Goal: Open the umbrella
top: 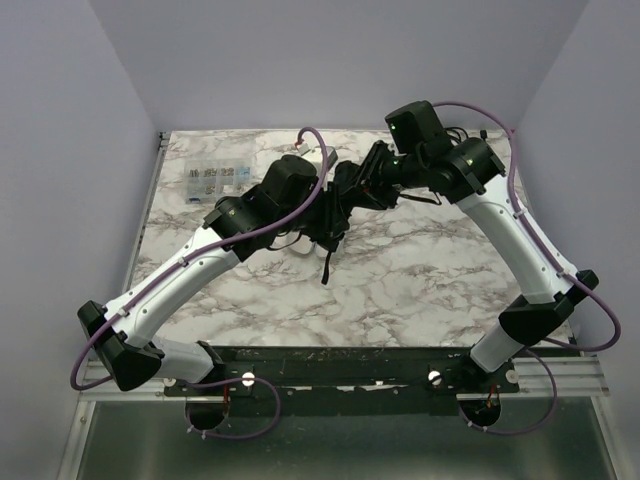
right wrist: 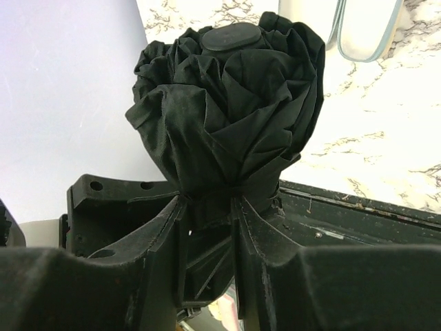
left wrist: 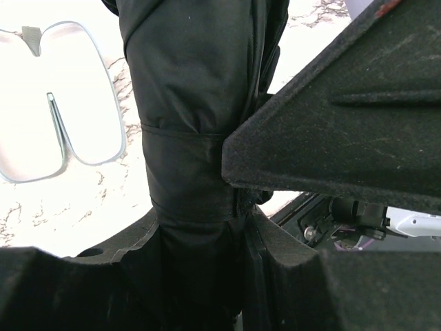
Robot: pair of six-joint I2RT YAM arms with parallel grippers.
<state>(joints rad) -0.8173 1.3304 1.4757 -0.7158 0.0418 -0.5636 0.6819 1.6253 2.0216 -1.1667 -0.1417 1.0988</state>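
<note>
The umbrella [top: 338, 200] is a folded black fabric bundle held above the marble table between both arms. My left gripper [top: 320, 218] is shut on its fabric body; in the left wrist view the jaws [left wrist: 200, 224] pinch the dark canopy [left wrist: 186, 103]. My right gripper [top: 365, 183] is shut on the other end; in the right wrist view it [right wrist: 209, 201] clamps the bunched canopy [right wrist: 227, 110] well away from the round top cap [right wrist: 231, 36]. A black strap [top: 326, 262] hangs down from the umbrella. The canopy is closed.
A small clear compartment box [top: 215, 180] lies at the table's back left. A pale glossy object [left wrist: 62, 117] lies on the table under the umbrella, partly hidden in the top view [top: 312, 158]. The table's dark front rail [right wrist: 358, 214] shows behind the right gripper.
</note>
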